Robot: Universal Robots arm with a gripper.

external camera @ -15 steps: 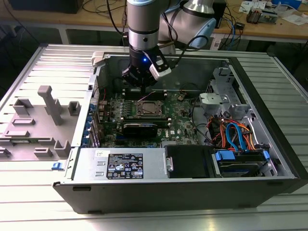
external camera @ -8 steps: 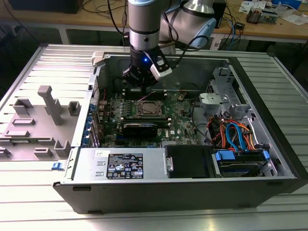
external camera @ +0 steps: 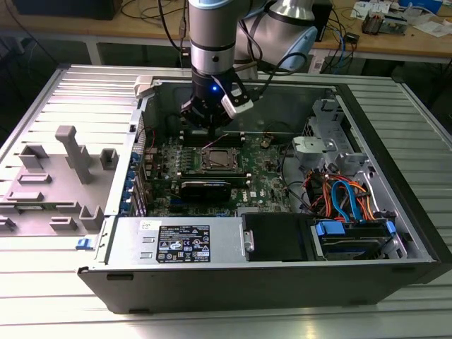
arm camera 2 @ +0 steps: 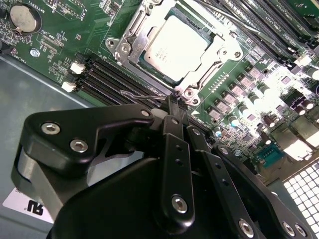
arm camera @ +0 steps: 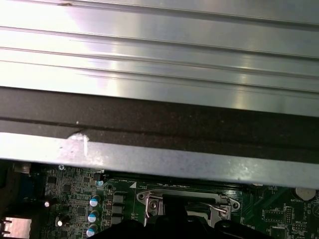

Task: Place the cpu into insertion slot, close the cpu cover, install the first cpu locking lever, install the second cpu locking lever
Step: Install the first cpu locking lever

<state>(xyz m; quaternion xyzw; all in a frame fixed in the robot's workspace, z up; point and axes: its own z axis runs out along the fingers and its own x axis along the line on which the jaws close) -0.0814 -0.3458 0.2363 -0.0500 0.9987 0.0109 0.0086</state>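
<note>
In the exterior view, an open computer case (external camera: 395, 212) lies on a ribbed metal bench (external camera: 70, 311). Along the case's near edge sit a grey power supply box (external camera: 180, 240) and a drive bay with blue and orange cables (external camera: 346, 201). Beyond them lies the green motherboard (external camera: 261, 180), with the insertion slot (external camera: 220, 159) near its middle. A grey plastic fixture (external camera: 53, 183) stands on the bench outside the case, toward the exterior view's left.

The gripper (external camera: 209, 126) hangs over the far edge of the slot, close to the board, under the arm (external camera: 212, 35), which comes down from the bench's far side.

In the second wrist view the cpu (arm camera 2: 172, 46) sits flat in the slot, its silvery top showing through the window of the cpu cover (arm camera 2: 142, 30), which lies down over it. The gripper's fingers (arm camera 2: 173, 107) are pressed together, holding nothing, next to a thin wire locking lever (arm camera 2: 144, 98) right at the corner of the cover frame, beside the long black memory slots (arm camera 2: 107, 77). A coin battery (arm camera 2: 24, 17) sits farther off on the board.
</note>
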